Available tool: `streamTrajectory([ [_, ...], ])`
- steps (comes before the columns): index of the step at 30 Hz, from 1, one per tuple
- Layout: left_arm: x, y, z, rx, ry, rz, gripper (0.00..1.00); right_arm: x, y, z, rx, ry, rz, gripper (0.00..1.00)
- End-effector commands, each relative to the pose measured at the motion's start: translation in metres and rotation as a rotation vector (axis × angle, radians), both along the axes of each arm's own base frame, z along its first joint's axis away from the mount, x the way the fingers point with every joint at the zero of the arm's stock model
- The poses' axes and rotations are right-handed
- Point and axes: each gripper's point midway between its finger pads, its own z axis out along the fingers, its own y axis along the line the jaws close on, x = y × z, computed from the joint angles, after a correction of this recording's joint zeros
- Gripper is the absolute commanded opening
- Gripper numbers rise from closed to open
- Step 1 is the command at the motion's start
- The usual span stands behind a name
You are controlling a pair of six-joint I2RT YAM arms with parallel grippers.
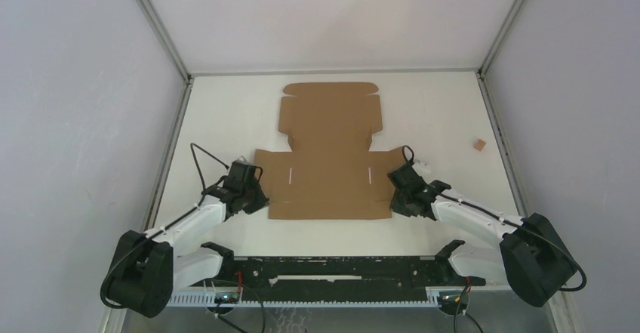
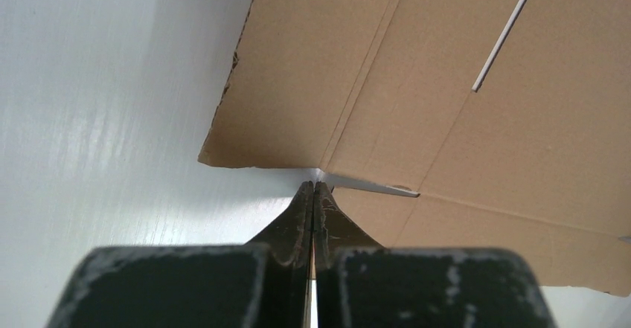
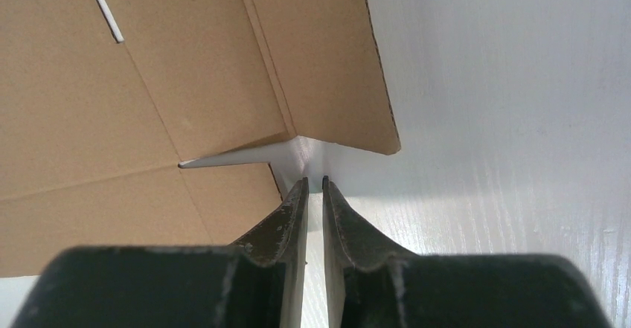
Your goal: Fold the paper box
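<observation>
Flat and unfolded, the paper box (image 1: 330, 152) lies in the middle of the white table (image 1: 219, 114) in the overhead view, a plain brown die-cut sheet with no printing. Its narrower panel reaches toward the top of the frame and ends in a notched, tabbed edge. The wider section below spreads into side flaps toward both arms. Two short slits show white through the cardboard, one either side of the centre panel, and pressed crease lines run across the sheet.

The left gripper (image 1: 261, 195) meets the sheet's lower left edge. In its wrist view the left gripper (image 2: 313, 187) has its fingers pressed together with nothing between them, their tips at the cut where two flaps part, and the cardboard (image 2: 461, 120) fills the upper right of that frame.

The right gripper (image 1: 394, 197) sits at the matching spot on the lower right edge. Its own camera shows the right gripper (image 3: 313, 181) with a thin gap between its fingers and only bare table in it, tips just short of a notch in the cardboard (image 3: 149, 97).

A tiny cardboard scrap (image 1: 478, 144) lies well apart, at centre right.
</observation>
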Motion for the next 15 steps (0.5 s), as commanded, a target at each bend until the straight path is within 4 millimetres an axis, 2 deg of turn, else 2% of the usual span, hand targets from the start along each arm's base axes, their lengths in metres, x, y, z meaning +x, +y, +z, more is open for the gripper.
streamTrajectory([
  [1,-0.050,0.015,-0.025,0.064,0.160,-0.044,0.00,0.002,0.008,0.000,0.021,-0.008,0.003,0.21],
  [10,-0.055,0.017,-0.025,0.077,0.177,-0.019,0.00,0.002,0.010,-0.002,0.024,-0.006,0.011,0.21],
  [15,-0.054,0.017,-0.012,0.058,0.124,0.015,0.00,0.003,0.011,-0.001,0.030,-0.008,0.014,0.21],
])
